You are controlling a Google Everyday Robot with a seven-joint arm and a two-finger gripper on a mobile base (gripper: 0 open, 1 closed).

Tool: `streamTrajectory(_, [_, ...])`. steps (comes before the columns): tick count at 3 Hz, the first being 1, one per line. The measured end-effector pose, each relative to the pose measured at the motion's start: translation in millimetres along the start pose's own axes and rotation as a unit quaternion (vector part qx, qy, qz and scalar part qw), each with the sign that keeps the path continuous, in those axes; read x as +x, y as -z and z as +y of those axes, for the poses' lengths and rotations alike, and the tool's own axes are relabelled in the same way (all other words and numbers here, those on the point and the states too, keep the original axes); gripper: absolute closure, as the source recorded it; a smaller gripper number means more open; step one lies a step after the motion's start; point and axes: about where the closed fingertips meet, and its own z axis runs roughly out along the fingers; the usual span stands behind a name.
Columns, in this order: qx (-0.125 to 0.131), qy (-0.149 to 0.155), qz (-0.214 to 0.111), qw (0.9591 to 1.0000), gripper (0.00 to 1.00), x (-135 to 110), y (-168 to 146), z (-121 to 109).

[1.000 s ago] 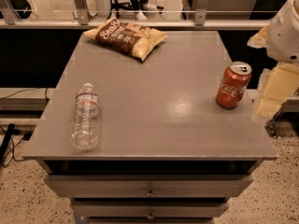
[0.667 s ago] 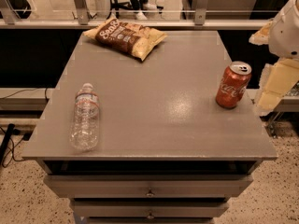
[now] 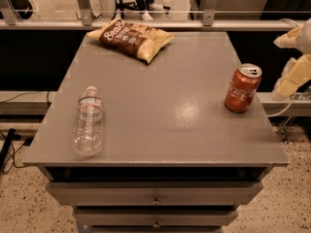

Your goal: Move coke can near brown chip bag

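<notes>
Camera view: the robot's gripper (image 3: 290, 80), pale against the dark background at the right edge of the scene, hangs off the right side of the bench (image 3: 170, 130), near the coke can (image 3: 242, 89) but clear of it; set against the frame of a second ago it has drifted outward and a little downward, while the can stands upright on the same spot by the bench's right edge; whether the jaws are spread or pressed together cannot be told, though the can is plainly not in them; the shift suggests the arm is only lining up its approach, so the task looks to be at its very start, with the grasp and the whole carry not yet done; the brown chip bag (image 3: 130, 39) lies flat at the far left of the bench, well apart from the can; by count: one coke can, one chip bag, one water bottle (image 3: 89, 120) lying on its side near the front left, one gripper, and two drawers (image 3: 155, 194) below the bench top
</notes>
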Motion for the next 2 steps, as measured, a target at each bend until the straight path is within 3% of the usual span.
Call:
streamTrajectory(1, [-0.032, -0.04, -0.068, 0.9964, 0.0, 17.9, -28.9, -19.1])
streamTrajectory(2, [-0.085, -0.074, -0.16, 0.9806, 0.0, 14.2, -57.5, -8.8])
